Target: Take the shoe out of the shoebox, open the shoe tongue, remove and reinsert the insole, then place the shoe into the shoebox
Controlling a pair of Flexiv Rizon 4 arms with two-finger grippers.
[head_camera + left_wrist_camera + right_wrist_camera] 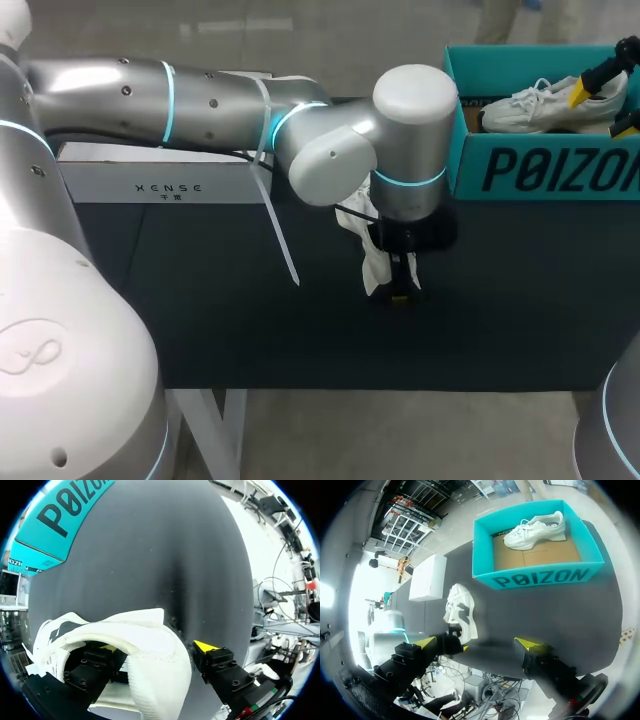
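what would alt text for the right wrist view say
A white lace-up sneaker lies in an open teal cardboard shoebox on the dark table, ahead of the open right gripper. Nearer, the left gripper holds up a second white shoe with dark markings.

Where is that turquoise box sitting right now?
In the head view, the shoebox stands at the table's far right corner, with a white shoe lying inside it.
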